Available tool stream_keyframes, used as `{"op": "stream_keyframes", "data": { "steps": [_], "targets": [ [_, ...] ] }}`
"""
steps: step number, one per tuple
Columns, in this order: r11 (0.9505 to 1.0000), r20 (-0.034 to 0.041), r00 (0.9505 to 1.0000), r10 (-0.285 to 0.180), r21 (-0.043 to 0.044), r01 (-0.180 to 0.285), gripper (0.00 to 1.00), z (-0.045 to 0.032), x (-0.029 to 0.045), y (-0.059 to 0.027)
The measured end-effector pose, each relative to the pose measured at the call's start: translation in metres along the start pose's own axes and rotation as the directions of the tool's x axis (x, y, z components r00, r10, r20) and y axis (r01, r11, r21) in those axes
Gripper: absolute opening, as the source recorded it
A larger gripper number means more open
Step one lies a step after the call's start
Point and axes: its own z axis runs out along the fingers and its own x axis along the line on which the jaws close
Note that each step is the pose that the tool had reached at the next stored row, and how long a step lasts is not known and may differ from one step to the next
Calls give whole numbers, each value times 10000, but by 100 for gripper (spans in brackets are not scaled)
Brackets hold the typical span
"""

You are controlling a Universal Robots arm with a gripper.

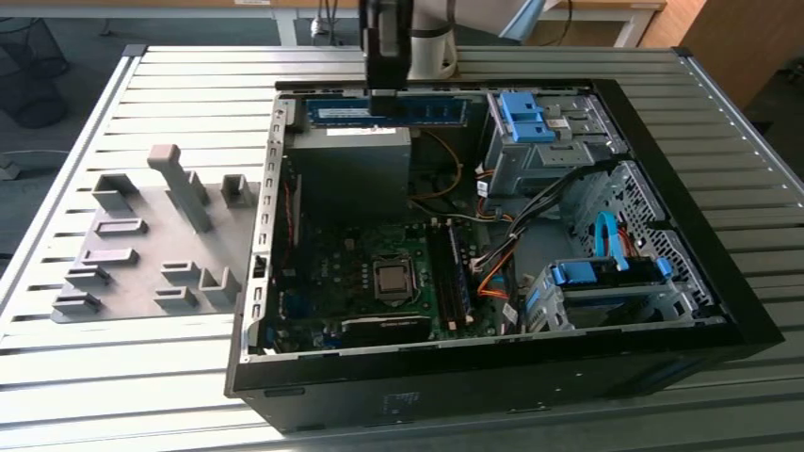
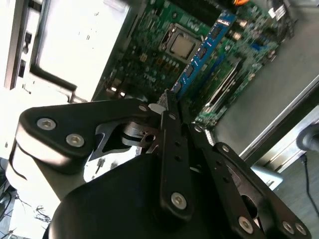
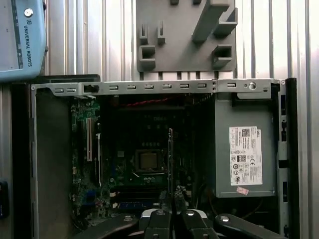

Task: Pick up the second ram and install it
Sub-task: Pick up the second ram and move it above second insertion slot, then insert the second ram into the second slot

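Above the green motherboard the open black computer case left clear room; the grey metal power-supply box and orange cables crowded its sides.

Grey slatted metal table; grey floor behind; wooden furniture at exterior view's right.

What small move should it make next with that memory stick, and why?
Probably carry it over the long slots beside the processor: the pincer grips the memory stick near the rim of the case, apart from those slots, so lowering here would miss them.
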Motion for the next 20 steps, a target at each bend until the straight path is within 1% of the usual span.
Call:
{"op": "stream_keyframes", "data": {
  "steps": [8, 11, 13, 20],
  "targets": [
    [10000, 1, 10000, 0, 0, 0, 14, -5, -11, -360],
    [10000, 1, 10000, 0, 1, 0, 14, -7, -15, -479],
    [10000, 1, 10000, 0, 0, 0, 14, -7, -15, -498],
    [10000, 1, 10000, 0, 0, 0, 14, -7, -16, -504]
  ]
}}
